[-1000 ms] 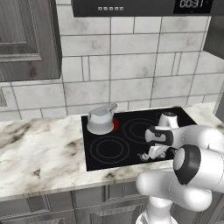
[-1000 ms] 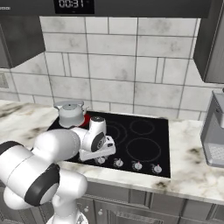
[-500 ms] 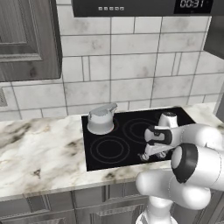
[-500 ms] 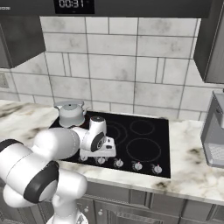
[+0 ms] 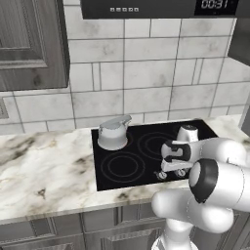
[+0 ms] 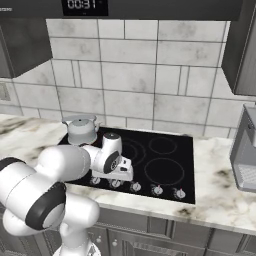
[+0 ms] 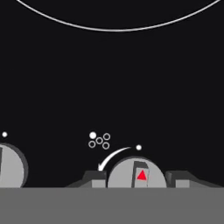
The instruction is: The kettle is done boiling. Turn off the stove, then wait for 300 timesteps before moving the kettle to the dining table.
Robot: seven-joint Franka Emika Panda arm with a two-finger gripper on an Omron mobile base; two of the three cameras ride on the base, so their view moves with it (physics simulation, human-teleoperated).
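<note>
The silver-grey kettle (image 5: 113,134) (image 6: 81,131) stands on the back left burner of the black stove (image 5: 122,168) (image 6: 165,165); no red glow shows under it. My gripper (image 5: 169,171) (image 6: 116,180) (image 7: 136,177) is down at the stove's front edge, well to the right of and nearer than the kettle. It is shut on a silver knob (image 7: 136,175) with a red triangle mark, one fingertip (image 7: 95,177) against each side. Another knob (image 7: 8,168) sits to its left. The dining table is out of view.
Marble counter (image 5: 44,171) runs either side of the stove, with a tiled wall behind. A hood with a clock display (image 6: 84,5) hangs overhead. A grey appliance (image 6: 245,155) stands on the counter to the right. A dark upper cabinet (image 5: 29,44) hangs at the left.
The red glow under the kettle a second ago has gone out. My hand has stayed on the knob at the stove's front, shifting only slightly.
</note>
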